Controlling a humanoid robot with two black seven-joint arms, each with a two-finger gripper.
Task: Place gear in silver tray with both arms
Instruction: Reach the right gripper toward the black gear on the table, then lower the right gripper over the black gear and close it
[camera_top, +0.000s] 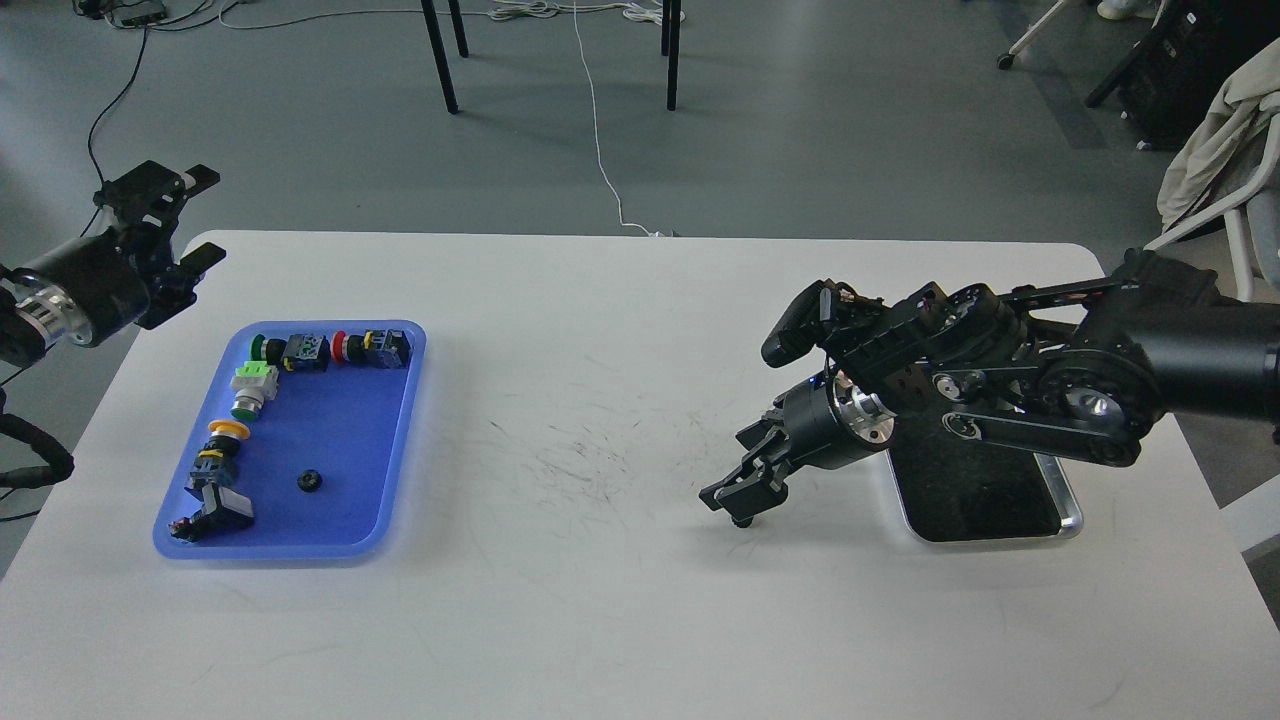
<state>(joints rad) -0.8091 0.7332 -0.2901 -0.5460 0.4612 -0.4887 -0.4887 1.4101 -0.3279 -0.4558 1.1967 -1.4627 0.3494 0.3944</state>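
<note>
A small black gear (742, 520) lies on the white table left of the silver tray (1072, 512), and only its lower edge shows. My right gripper (741, 497) points down right over the gear, jaws apart. I cannot tell whether the fingertips touch it. My right arm covers the far half of the silver tray, and the part of its dark bottom that shows is bare. My left gripper (203, 215) is open and empty, held off the table's far left corner.
A blue plastic tray (400, 440) at the left holds several push-button switches along its far and left sides and a second small black gear (309, 481). Chair legs and cables are on the floor beyond the table.
</note>
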